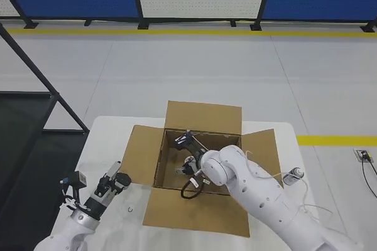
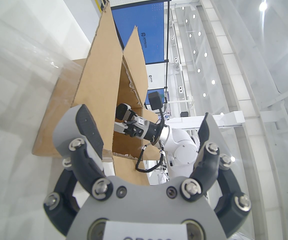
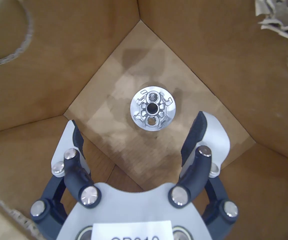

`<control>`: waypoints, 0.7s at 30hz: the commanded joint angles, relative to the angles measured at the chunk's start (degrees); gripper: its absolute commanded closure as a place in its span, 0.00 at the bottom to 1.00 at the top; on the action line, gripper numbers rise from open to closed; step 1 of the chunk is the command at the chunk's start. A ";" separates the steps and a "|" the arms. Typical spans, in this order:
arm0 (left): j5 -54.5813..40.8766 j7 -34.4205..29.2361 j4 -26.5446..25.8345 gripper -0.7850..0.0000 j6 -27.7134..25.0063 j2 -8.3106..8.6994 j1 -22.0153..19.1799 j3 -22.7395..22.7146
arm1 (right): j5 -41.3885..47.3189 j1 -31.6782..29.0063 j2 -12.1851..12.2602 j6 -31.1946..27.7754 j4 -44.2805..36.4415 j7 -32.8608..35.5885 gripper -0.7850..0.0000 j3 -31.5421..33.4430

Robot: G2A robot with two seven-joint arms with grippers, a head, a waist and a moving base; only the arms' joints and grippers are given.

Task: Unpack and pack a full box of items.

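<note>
An open cardboard box (image 1: 195,119) stands mid-table with its flaps spread. My right gripper (image 1: 191,162) hangs inside it, open and holding nothing (image 3: 137,123). On the box floor below it lies a round silver metal part (image 3: 153,108) with cut-outs and a central hole, just beyond the fingertips. My left gripper (image 1: 116,176) rests over the table to the left of the box, open and empty (image 2: 146,123). The left wrist view takes in the box's side (image 2: 101,81) and the right gripper (image 2: 126,123) dipping into it.
A small grey canister (image 1: 293,176) stands on the table right of the box. A tiny ring-shaped item (image 1: 131,209) lies on the white table (image 1: 113,132) near the left arm. Torn cardboard edging (image 3: 281,23) lines one box wall. A dark rack (image 1: 19,138) stands left of the table.
</note>
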 commanded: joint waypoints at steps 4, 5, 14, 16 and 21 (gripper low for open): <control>0.00 0.00 0.00 0.00 0.00 0.00 0.00 0.00 | 1.36 2.53 -2.56 0.39 7.83 -1.89 0.00 -1.69; 0.00 0.00 0.00 0.00 0.00 0.00 0.00 0.00 | 1.43 2.88 -3.06 0.52 9.02 -2.20 0.00 -2.06; 0.00 0.00 0.00 0.00 0.00 0.00 0.00 0.00 | 1.82 5.06 -6.89 1.18 17.11 -3.15 0.60 -4.24; 0.00 0.00 0.00 0.00 0.00 0.00 0.00 0.00 | 2.51 5.48 -7.59 0.65 18.49 -2.78 0.74 -4.29; 0.00 0.00 0.00 0.00 0.00 0.00 0.00 0.00 | 3.14 6.38 -8.87 -1.29 21.23 -3.18 1.00 -4.20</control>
